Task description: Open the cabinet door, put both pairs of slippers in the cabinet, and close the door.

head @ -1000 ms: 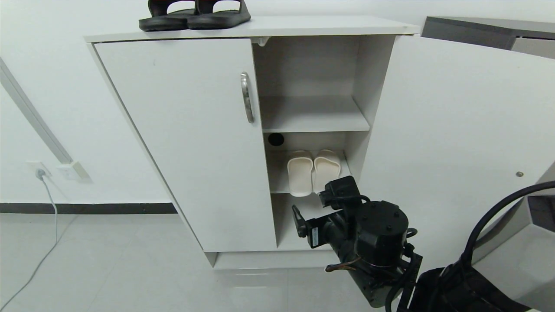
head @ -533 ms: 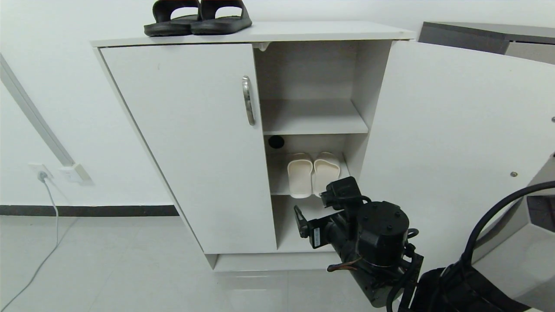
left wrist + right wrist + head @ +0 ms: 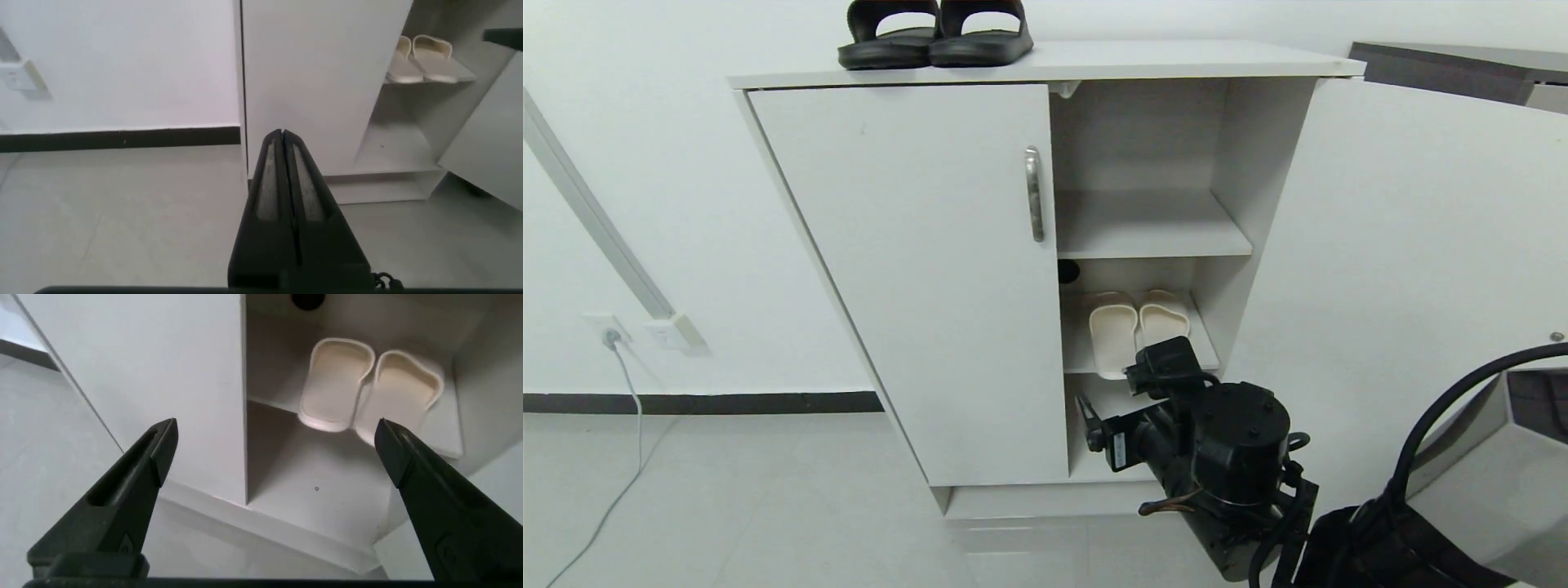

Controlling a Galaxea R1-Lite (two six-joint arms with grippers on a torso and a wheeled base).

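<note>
On top of a white cabinet (image 3: 1192, 55), toward its left end: a pair of black slippers (image 3: 935, 37), side by side. Inside, on the middle shelf: a pair of cream slippers (image 3: 1139, 327). Right door (image 3: 1405, 269) swung wide open, left door (image 3: 915, 269) shut. Probably light, soft, slightly springy foam; best pinched across the two touching inner edges or the straps. Right gripper (image 3: 275, 433) low before the open side, fingers wide apart, holding nothing. Left gripper (image 3: 282, 143) pressed together, empty, above pale floor tiles (image 3: 122, 220). White wall (image 3: 645, 163) behind, with a socket (image 3: 605, 335).
</note>
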